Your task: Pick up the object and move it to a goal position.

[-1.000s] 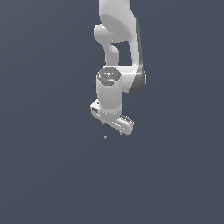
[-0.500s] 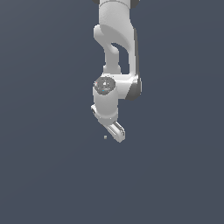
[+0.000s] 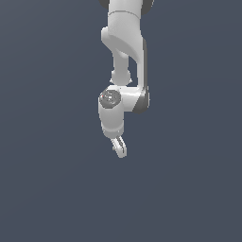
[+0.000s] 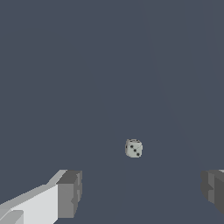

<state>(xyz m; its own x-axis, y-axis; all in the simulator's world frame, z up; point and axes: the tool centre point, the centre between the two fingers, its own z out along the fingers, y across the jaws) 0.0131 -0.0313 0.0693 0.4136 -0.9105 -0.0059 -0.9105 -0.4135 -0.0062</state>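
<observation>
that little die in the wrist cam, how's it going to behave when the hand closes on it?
Probably rigid: the die looks like a hard cube with rounded corners, so it shouldn't deform. Those rounded corners suggest it may tumble if nudged off-centre. It is far smaller than the fingers of the open hand, so it likely feels light and could slip out of a skewed pinch.

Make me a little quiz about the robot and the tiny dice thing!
1. True or false: the gripper is holding the die.
2. In the wrist view, what colour are the spots on the die: (a) black, (b) red, (c) blue?
3. Fill in: in the wrist view the gripper's fingers stand ___, with a wide gap.

Key: 1 false, the die lies apart from both fingers. 2 (a). 3 open.
</observation>
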